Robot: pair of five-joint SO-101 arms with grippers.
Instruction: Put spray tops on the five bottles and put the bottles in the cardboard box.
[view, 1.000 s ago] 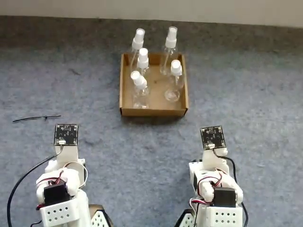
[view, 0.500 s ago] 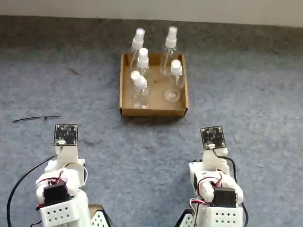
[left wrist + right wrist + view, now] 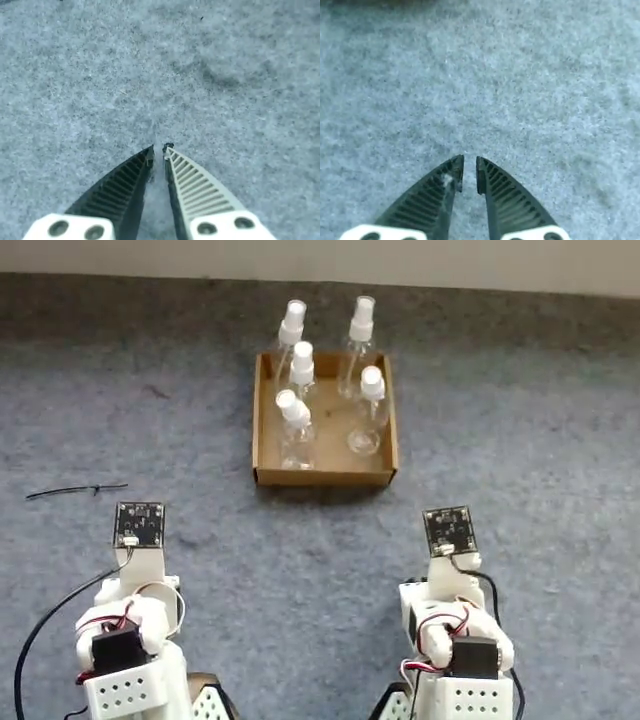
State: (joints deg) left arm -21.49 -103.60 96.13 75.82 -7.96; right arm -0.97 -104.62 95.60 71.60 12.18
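left gripper [image 3: 157,150] tips nearly touching, empty, above carpet [image 3: 225,75] | right gripper [image 3: 470,172] same thin slit, empty | five spray-topped bottles [image 3: 297,432] standing in cardboard box [image 3: 322,478]

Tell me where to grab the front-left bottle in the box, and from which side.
Probably the shoulder just below its spray top, coming from the front over the box wall: the front-left bottle stands upright, its base walled in, another bottle close behind.
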